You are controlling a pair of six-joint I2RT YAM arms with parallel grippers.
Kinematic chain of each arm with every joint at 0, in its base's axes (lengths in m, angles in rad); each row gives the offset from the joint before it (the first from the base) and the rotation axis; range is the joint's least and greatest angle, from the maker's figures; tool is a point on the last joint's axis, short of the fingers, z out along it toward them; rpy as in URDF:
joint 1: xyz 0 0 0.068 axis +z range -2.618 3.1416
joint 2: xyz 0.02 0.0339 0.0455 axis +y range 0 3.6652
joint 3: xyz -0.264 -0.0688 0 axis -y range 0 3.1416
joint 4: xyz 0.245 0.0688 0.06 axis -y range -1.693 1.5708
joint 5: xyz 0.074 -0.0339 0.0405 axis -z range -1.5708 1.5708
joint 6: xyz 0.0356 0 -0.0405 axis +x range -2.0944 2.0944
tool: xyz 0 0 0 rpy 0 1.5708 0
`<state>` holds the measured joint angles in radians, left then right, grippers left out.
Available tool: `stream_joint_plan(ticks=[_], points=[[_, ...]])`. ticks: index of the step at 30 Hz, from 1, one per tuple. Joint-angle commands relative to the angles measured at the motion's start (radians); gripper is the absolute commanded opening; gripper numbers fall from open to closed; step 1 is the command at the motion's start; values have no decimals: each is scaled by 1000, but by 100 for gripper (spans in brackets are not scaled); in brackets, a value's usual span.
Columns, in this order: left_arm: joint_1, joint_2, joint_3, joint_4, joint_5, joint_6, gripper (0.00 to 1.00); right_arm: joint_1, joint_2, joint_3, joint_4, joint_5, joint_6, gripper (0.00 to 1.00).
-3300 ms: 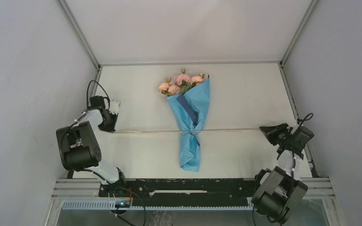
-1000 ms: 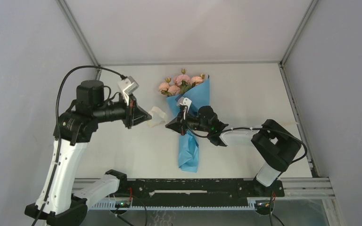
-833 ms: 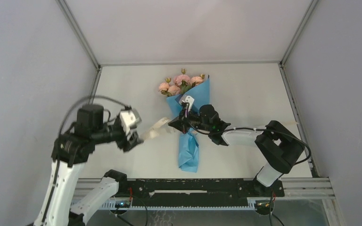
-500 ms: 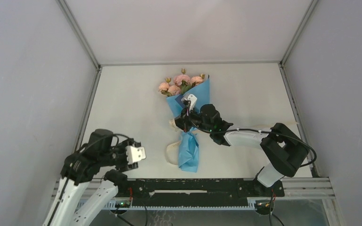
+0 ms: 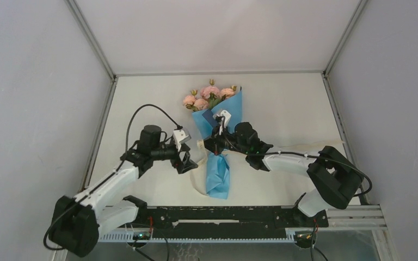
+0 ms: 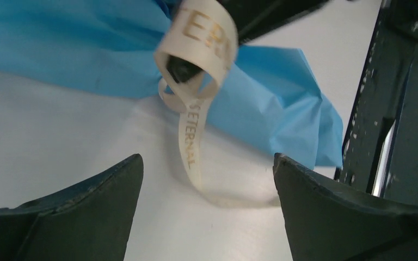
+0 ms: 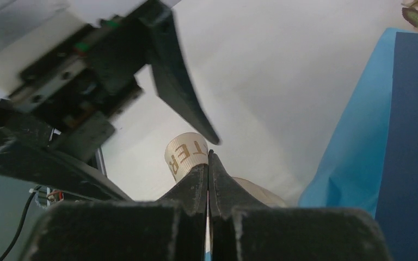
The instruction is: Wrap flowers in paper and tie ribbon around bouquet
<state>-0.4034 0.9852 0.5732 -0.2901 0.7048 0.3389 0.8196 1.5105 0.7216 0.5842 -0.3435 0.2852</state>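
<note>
Just beside the bouquet [image 5: 218, 166] (at its narrow waist), the right gripper [image 7: 209, 157] pinches a loop of ribbon [image 7: 185, 155]; the left gripper [image 6: 207, 159] gapes wide, empty.

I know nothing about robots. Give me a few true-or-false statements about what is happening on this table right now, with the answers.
1. The right end effector is shut on a loop of the ribbon. True.
2. The left end effector is clamped on the ribbon. False: its jaws stand wide open and hold nothing.
3. The bouquet lies on the table with its flowers at the end away from the arm bases. True.
4. The paper is red. False: it is light blue, with a dark navy face showing inside.
5. The ribbon has gold lettering. True.
</note>
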Motion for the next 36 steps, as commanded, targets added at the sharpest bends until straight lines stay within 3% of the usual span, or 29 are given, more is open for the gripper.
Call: stream_joint_plan(ticks=[1, 4, 9, 14, 18, 21, 23, 26, 28, 33, 36], points=[[2, 117, -119, 677, 125, -315, 95, -8, -43, -11, 54, -35, 28, 0], [0, 211, -175, 916, 106, -385, 95, -26, -58, -21, 58, -56, 28, 0], [-8, 319, -181, 1070, 197, -455, 76, -44, -46, -24, 69, -94, 51, 0], [-17, 402, -170, 1131, 185, -463, 43, -58, -28, -28, 114, -108, 96, 0], [-17, 429, -153, 1129, 232, -463, 27, -63, -25, -28, 133, -109, 107, 0], [-18, 434, -155, 1128, 237, -451, 3, -62, -22, -28, 133, -108, 109, 0], [-18, 428, -164, 1128, 219, -451, 0, -61, -33, -27, 93, -86, 107, 4], [-20, 418, -182, 1127, 159, -437, 0, -64, -97, -14, -105, 34, 80, 33], [-23, 411, -194, 1124, 129, -386, 0, -68, -165, -1, -289, 198, 60, 52], [-33, 383, -207, 1077, 136, -197, 0, -159, -362, 3, -833, 660, 192, 60], [-42, 366, -211, 1062, 150, -117, 0, -287, -466, -53, -1047, 850, 346, 64]])
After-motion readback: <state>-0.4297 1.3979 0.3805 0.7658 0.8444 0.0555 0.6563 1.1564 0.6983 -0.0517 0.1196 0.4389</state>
